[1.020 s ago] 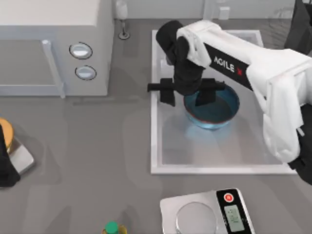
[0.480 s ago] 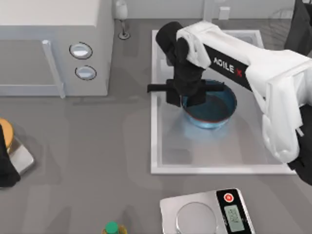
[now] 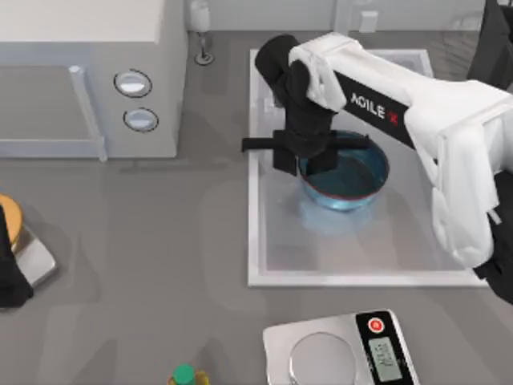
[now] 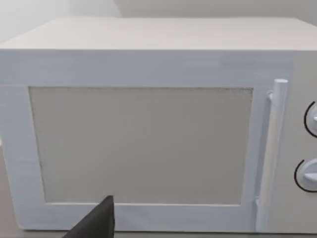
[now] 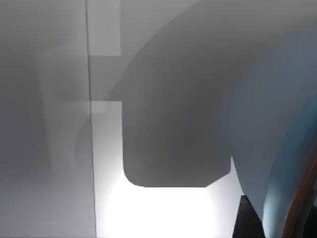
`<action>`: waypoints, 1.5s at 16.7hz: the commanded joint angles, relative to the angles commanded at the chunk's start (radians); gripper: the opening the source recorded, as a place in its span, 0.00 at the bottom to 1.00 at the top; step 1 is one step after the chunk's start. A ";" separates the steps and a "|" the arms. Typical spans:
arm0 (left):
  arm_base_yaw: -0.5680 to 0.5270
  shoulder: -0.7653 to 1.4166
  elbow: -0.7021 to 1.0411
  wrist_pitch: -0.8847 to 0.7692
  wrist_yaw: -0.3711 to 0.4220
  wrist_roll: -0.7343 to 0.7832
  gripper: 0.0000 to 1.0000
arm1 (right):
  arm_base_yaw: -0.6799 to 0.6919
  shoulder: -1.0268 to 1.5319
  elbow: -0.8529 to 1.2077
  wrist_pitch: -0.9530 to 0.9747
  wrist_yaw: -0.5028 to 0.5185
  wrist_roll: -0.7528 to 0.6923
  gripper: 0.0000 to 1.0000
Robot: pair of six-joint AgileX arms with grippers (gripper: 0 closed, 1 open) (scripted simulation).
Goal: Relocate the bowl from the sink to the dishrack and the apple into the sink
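The bowl [image 3: 346, 178] sat upright, mouth up, in the sink [image 3: 337, 277] on the tabletop; being round, no long axis was shown. It was judged stiff, glossy and slippery, best taken by its thin rim. The right tool [image 3: 303, 164] was seen narrowed at the bowl's left rim, apparently pinching it. The left tool's state could not be told.

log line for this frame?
right gripper: shut on bowl rim | bowl: in sink | left arm: parked at table's left
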 joint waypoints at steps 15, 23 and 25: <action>0.000 0.000 0.000 0.000 0.000 0.000 1.00 | 0.422 -0.981 -0.556 -0.471 0.049 0.412 0.00; 0.000 0.000 0.000 0.000 0.000 0.000 1.00 | 0.476 -1.080 -0.617 -0.524 0.056 0.468 0.00; 0.000 0.000 0.000 0.000 0.000 0.000 1.00 | 0.467 -1.089 -0.622 -0.512 0.049 0.459 0.00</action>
